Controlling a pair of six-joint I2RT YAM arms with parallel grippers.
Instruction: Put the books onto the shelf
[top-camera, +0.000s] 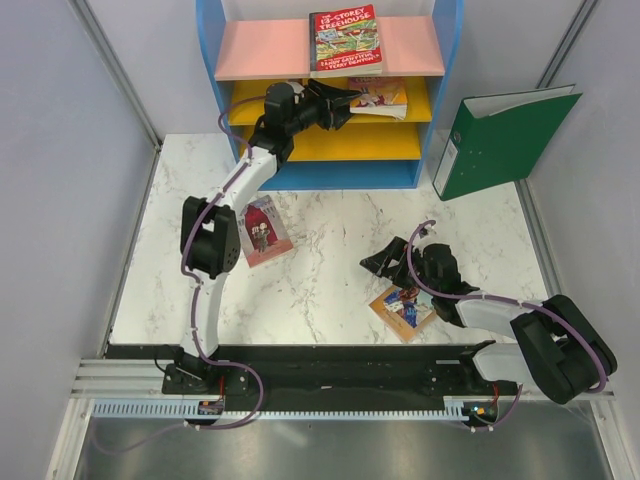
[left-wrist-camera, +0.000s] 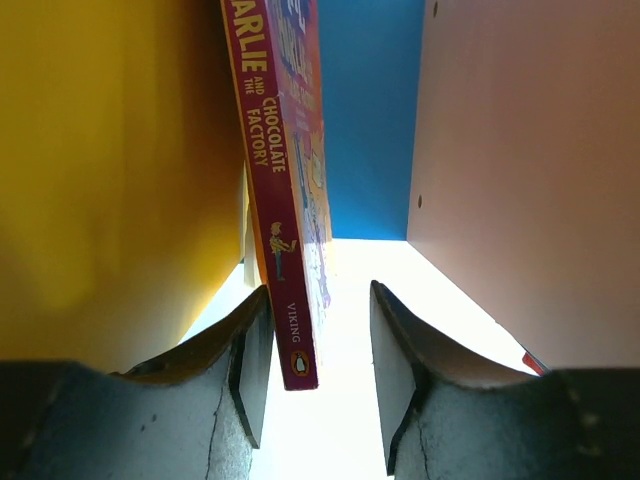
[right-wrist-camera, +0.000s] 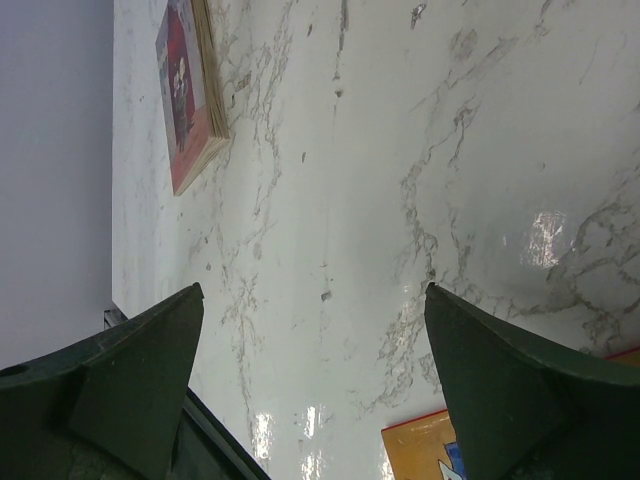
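Left gripper (left-wrist-camera: 320, 320) parted around book (left-wrist-camera: 283, 220) edge, right gripper (right-wrist-camera: 312, 300) wide over table (right-wrist-camera: 400, 150)

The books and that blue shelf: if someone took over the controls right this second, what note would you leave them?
Left gripper: open, reaching into the shelf at the upper yellow board. Its jaws stand either side of the Charlie and the Chocolate Factory book, with a gap on one side, so it is not clamped.
Right gripper: wide open, empty, above the table near the orange book.
Done: the Treehouse book lies on the pink top board; the Charlie book is inside the shelf.
Left: the maroon book and the orange book lie on the table.
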